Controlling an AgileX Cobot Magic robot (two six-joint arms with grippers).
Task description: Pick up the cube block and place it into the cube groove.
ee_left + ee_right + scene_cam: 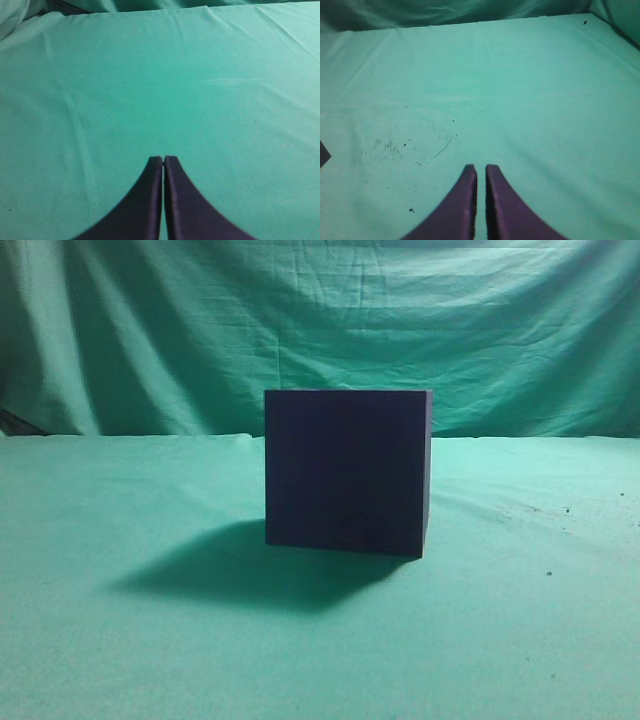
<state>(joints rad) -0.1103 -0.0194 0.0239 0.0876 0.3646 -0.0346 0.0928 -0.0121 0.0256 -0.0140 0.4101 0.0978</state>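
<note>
Green cloth covers the surface (120,640) and hangs behind it. The cube groove (345,470) stands mid-surface as a plain dark purple box, showing no label or writing. The left gripper (163,159) and right gripper (481,168) hover over bare cloth, each with fingers pressed nearly together, holding nothing. A dark corner (324,153) pokes in at the right wrist view's left edge.
</note>
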